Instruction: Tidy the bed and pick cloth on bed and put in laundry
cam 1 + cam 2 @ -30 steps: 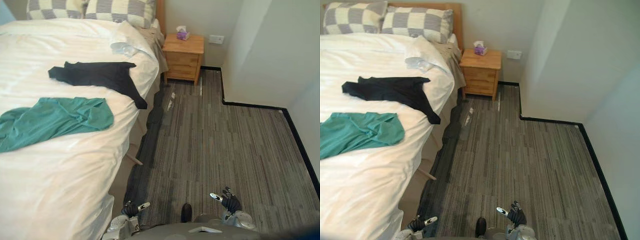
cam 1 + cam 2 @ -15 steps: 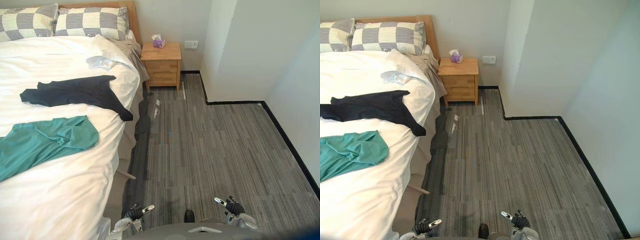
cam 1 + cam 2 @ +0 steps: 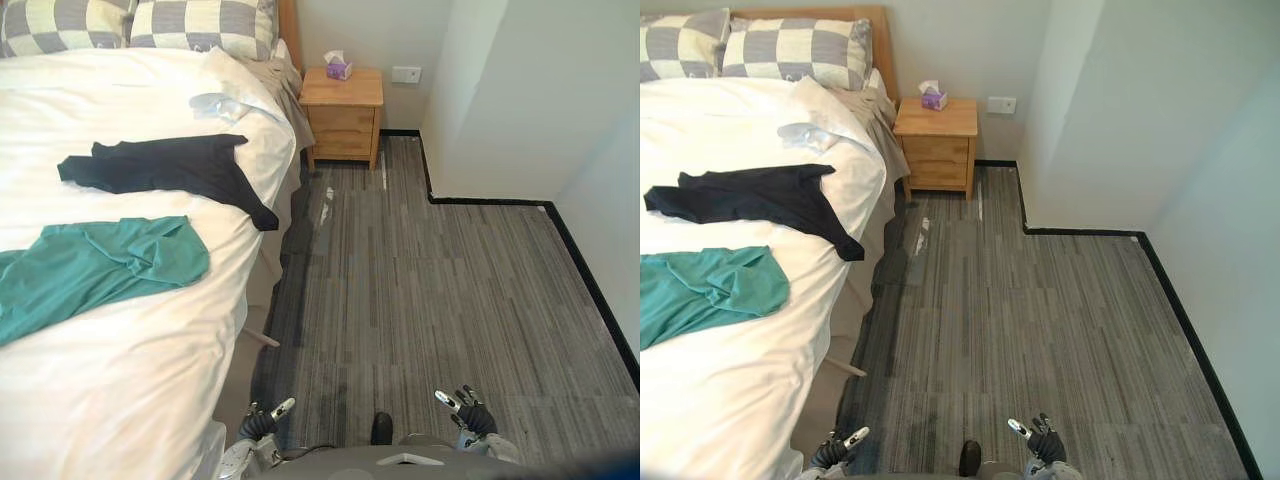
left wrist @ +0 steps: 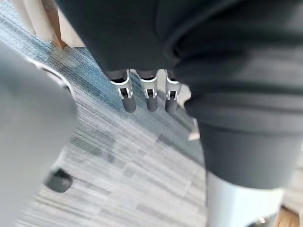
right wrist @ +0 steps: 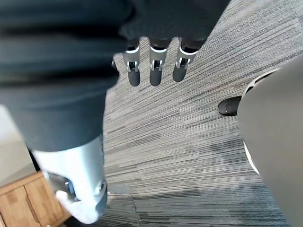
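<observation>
Black cloth (image 3: 170, 165) & teal cloth (image 3: 100, 265) lie spread on the bed (image 3: 120, 390), apart (black one nearer the pillows (image 3: 200, 25)). Left hand (image 3: 262, 420) & right hand (image 3: 468, 410) hang low over the floor (image 3: 420, 280), fingers (image 5: 156, 71) straight, both empty

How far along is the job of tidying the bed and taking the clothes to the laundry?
Done: nothing visible yet. The black garment and the green garment lie spread on the bed. In hand: nothing; the left hand and right hand hang open over the carpet. Left: pick up both garments, take them to the laundry, smooth the bed.
</observation>
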`<state>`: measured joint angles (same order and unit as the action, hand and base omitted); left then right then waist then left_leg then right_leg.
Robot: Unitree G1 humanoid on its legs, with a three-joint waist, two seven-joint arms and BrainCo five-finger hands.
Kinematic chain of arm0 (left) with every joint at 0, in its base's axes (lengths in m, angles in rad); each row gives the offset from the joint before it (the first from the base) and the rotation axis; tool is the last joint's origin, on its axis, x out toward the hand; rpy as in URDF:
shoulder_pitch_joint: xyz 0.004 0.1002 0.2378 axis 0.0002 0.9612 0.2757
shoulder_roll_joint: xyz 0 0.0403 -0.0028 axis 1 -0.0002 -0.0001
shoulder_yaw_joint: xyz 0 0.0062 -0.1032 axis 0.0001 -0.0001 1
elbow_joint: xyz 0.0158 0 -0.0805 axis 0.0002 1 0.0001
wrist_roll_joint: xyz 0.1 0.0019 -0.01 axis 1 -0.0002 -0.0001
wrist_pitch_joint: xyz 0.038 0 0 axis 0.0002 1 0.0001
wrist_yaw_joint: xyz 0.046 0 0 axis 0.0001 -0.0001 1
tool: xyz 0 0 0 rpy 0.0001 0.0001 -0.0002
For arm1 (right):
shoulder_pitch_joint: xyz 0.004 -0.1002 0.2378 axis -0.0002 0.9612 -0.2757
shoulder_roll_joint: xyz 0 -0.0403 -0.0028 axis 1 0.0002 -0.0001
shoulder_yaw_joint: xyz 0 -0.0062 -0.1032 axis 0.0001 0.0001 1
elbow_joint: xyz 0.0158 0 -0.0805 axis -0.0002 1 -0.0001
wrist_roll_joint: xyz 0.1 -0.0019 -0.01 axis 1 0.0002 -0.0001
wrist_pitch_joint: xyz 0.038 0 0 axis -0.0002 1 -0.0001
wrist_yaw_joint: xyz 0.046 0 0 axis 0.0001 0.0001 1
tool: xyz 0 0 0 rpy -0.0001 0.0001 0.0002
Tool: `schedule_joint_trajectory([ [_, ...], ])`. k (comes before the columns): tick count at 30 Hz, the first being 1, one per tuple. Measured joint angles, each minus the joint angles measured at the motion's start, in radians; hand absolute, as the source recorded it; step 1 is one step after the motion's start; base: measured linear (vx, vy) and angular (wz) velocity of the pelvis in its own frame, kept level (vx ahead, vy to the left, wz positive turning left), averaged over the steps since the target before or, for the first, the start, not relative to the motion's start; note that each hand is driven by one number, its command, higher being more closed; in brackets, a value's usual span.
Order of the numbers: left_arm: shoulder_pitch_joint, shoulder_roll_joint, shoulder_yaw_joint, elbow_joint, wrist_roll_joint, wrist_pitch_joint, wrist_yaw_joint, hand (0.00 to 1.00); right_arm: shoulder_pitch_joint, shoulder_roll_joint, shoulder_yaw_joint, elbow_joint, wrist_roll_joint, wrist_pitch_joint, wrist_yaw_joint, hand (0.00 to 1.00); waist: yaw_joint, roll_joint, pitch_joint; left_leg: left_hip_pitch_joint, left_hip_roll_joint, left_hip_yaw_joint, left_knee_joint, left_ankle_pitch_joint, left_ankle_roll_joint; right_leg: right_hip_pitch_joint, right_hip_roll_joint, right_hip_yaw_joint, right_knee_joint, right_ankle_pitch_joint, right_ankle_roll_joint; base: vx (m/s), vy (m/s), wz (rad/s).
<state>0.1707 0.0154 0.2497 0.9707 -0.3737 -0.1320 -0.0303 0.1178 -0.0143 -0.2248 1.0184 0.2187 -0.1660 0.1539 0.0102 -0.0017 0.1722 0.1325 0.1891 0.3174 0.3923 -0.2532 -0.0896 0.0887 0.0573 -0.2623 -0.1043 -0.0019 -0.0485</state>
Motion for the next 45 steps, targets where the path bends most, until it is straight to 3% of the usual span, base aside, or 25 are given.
schedule_joint_trajectory([
  [2,0.017,-0.008,0.032,-0.033,0.001,0.005,0.011,0.0,0.003,0.0,0.003,-0.004,0.0,-0.009,-0.001,0.0,0.004,0.009,0.003,-0.111,0.071,-0.017,0.29,0.015,0.017,0.017,0.016,-0.002,0.014,-0.011,-0.016,0.1,-0.043,-0.38],
  [3,0.018,-0.011,0.038,-0.039,0.001,0.008,0.019,0.0,0.007,-0.006,0.003,-0.016,-0.001,-0.022,-0.004,0.0,0.002,0.035,0.016,-0.174,0.106,-0.056,0.438,0.08,0.032,0.02,0.026,0.003,0.053,-0.038,-0.028,0.11,0.011,-0.29],
  [4,0.022,-0.018,0.039,-0.044,0.0,0.01,0.028,0.0,0.013,-0.006,0.006,-0.034,-0.002,-0.03,-0.008,0.0,0.003,0.024,0.021,-0.217,0.119,-0.077,0.526,0.124,0.034,0.024,0.025,0.014,0.079,-0.057,-0.035,0.11,0.02,-0.24],
  [6,0.028,-0.025,0.054,-0.045,-0.002,0.011,0.037,0.0,0.017,-0.014,0.03,-0.046,-0.017,-0.042,-0.011,0.0,0.005,0.03,0.021,-0.271,0.097,-0.103,0.592,0.061,0.008,0.031,0.014,0.06,0.122,-0.08,-0.046,0.22,0.047,-0.44],
  [9,0.057,-0.03,0.065,-0.045,-0.008,0.009,0.036,0.0,0.015,-0.017,0.05,-0.039,-0.032,-0.05,-0.024,0.0,0.011,0.021,0.032,-0.31,0.01,-0.094,0.47,-0.023,0.009,0.065,-0.028,0.132,0.128,-0.093,-0.039,0.24,0.099,-0.71],
  [11,0.077,-0.031,0.064,-0.043,-0.008,0.007,0.036,0.0,0.015,-0.017,0.057,-0.043,-0.046,-0.061,-0.033,0.0,0.012,0.023,0.037,-0.326,-0.005,-0.046,0.308,-0.021,0.011,0.075,-0.044,0.168,0.123,-0.108,-0.023,0.24,0.18,-0.7],
  [15,0.087,-0.042,0.066,-0.041,-0.04,-0.012,0.036,0.0,0.042,-0.017,0.089,-0.086,-0.074,-0.09,-0.051,0.0,0.013,0.027,0.038,-0.326,-0.001,0.063,-0.066,0.093,0.035,0.108,-0.079,0.204,0.121,-0.164,0.042,0.3,0.209,-0.35],
  [16,0.087,-0.042,0.066,-0.041,-0.045,-0.017,0.036,0.0,0.049,-0.014,0.091,-0.09,-0.078,-0.093,-0.052,0.0,0.016,0.021,0.034,-0.32,-0.005,0.09,-0.071,0.144,0.053,0.114,-0.097,0.211,0.127,-0.183,0.061,0.42,0.255,-0.22],
  [17,0.089,-0.039,0.066,-0.039,-0.046,-0.029,0.035,0.0,0.056,-0.009,0.094,-0.089,-0.087,-0.092,-0.053,0.0,0.028,0.025,0.016,-0.312,-0.018,0.118,-0.07,0.154,0.086,0.114,-0.118,0.214,0.135,-0.202,0.073,0.37,0.221,-0.25],
  [18,0.089,-0.037,0.066,-0.04,-0.047,-0.044,0.035,0.0,0.062,-0.008,0.097,-0.08,-0.103,-0.089,-0.054,0.0,0.037,0.004,0.0,-0.307,-0.04,0.143,-0.069,0.125,0.113,0.11,-0.144,0.213,0.161,-0.211,0.083,0.47,0.243,-0.31],
  [20,0.089,-0.034,0.066,-0.04,-0.048,-0.057,0.036,0.0,0.065,-0.001,0.09,-0.083,-0.129,-0.088,-0.058,0.0,0.054,-0.004,-0.006,-0.264,-0.085,0.163,-0.087,0.076,0.144,0.07,-0.191,0.207,0.33,-0.213,0.089,0.5,0.262,-0.19],
  [22,0.091,-0.018,0.063,-0.019,-0.045,-0.048,0.035,0.0,0.07,0.014,0.054,-0.079,-0.135,-0.088,-0.072,0.0,0.04,-0.012,-0.021,-0.182,-0.142,0.16,-0.137,0.048,0.165,0.007,-0.223,0.209,0.664,-0.213,0.125,0.45,0.225,0.22],
  [24,0.089,0.021,0.02,0.001,-0.043,-0.036,0.026,0.0,0.073,0.027,0.035,-0.066,-0.138,-0.09,-0.08,0.0,0.034,-0.034,-0.042,-0.126,-0.19,0.134,-0.166,0.03,0.178,-0.05,-0.247,0.204,0.93,-0.148,0.162,0.47,0.127,0.37],
  [25,0.081,0.036,-0.003,0.014,-0.038,-0.033,0.019,0.0,0.073,0.026,0.031,-0.066,-0.136,-0.094,-0.08,0.0,0.033,-0.039,-0.041,-0.08,-0.213,0.119,-0.185,0.019,0.179,-0.096,-0.261,0.187,1.085,-0.132,0.164,0.45,0.076,0.26],
  [28,0.077,0.036,-0.011,0.039,-0.039,-0.033,0.015,0.0,0.056,0.016,0.001,-0.066,-0.126,-0.102,-0.079,0.0,0.004,-0.025,-0.034,0.043,-0.225,0.096,-0.254,0.019,0.171,-0.207,-0.276,0.106,1.232,-0.161,0.131,0.42,0.026,0.31],
  [31,0.056,0.032,-0.019,0.045,-0.052,-0.031,0.014,0.0,0.043,0.013,-0.033,-0.071,-0.123,-0.102,-0.071,0.0,-0.006,-0.012,-0.023,0.13,-0.188,0.057,-0.314,0.005,0.136,-0.327,-0.261,0.017,1.084,-0.252,0.107,0.34,-0.099,0.34],
  [33,0.015,0.025,-0.026,0.044,-0.072,-0.029,0.01,0.0,0.036,0.013,-0.057,-0.076,-0.12,-0.101,-0.069,0.0,-0.016,-0.009,-0.015,0.139,-0.151,0.011,-0.32,-0.028,0.122,-0.385,-0.245,-0.031,0.878,-0.249,0.1,0.29,-0.216,0.73],
  [36,-0.031,-0.007,-0.01,0.04,-0.065,-0.028,0.001,0.0,0.052,0.006,-0.071,-0.077,-0.085,-0.086,-0.074,0.0,-0.026,-0.007,-0.006,0.175,-0.121,-0.066,-0.32,-0.085,0.078,-0.406,-0.224,-0.003,0.458,-0.097,0.099,0.44,-0.34,0.78],
  [37,-0.04,-0.035,-0.003,0.055,-0.066,-0.021,0.006,0.0,0.057,-0.031,-0.071,-0.07,-0.085,-0.076,-0.077,0.0,-0.032,0.022,0.011,0.213,-0.091,-0.091,-0.322,-0.114,0.063,-0.386,-0.195,0.002,0.471,-0.03,0.059,0.53,-0.335,0.46],
  [38,-0.03,-0.045,-0.003,0.056,-0.066,-0.015,0.006,0.0,0.057,-0.053,-0.062,-0.062,-0.087,-0.074,-0.08,0.0,-0.024,0.057,0.003,0.226,-0.076,-0.093,-0.323,-0.092,0.058,-0.379,-0.183,-0.007,0.489,-0.045,0.052,0.54,-0.308,0.26],
  [39,-0.028,-0.061,-0.007,0.042,-0.065,-0.009,0.006,0.0,0.057,-0.06,-0.06,-0.05,-0.086,-0.074,-0.083,0.0,-0.022,0.069,0.015,0.24,-0.069,-0.112,-0.322,-0.026,0.038,-0.392,-0.205,-0.009,0.577,-0.108,0.039,0.4,-0.25,0.13],
  [41,-0.029,-0.065,-0.004,0.043,-0.064,-0.001,0.017,0.0,0.064,-0.072,-0.036,-0.037,-0.086,-0.069,-0.097,0.0,-0.045,0.059,0.024,0.257,-0.078,-0.137,-0.312,0.055,0.026,-0.393,-0.227,-0.008,0.67,-0.171,0.031,0.46,-0.355,0.29],
  [43,-0.027,-0.066,-0.002,0.042,-0.064,0.014,0.036,0.0,0.075,-0.074,-0.019,-0.038,-0.086,-0.068,-0.109,0.0,-0.048,0.062,0.016,0.248,-0.054,-0.14,-0.238,0.1,0.023,-0.342,-0.209,-0.012,0.655,-0.235,0.027,0.47,-0.339,0.13],
  [44,-0.027,-0.07,0.014,0.037,-0.063,0.02,0.043,0.0,0.077,-0.075,-0.021,-0.034,-0.086,-0.054,-0.11,0.0,-0.048,0.07,0.01,0.203,-0.027,-0.164,-0.109,0.109,0.014,-0.294,-0.185,-0.019,0.613,-0.271,0.027,0.44,-0.316,0.03],
  [45,-0.027,-0.078,0.048,0.025,-0.062,0.025,0.048,0.0,0.079,-0.074,-0.021,-0.031,-0.086,-0.041,-0.109,0.0,-0.047,0.068,0.011,0.109,0.004,-0.21,0.096,0.154,-0.028,-0.253,-0.164,-0.029,0.581,-0.287,0.024,0.5,-0.335,0.1],
])
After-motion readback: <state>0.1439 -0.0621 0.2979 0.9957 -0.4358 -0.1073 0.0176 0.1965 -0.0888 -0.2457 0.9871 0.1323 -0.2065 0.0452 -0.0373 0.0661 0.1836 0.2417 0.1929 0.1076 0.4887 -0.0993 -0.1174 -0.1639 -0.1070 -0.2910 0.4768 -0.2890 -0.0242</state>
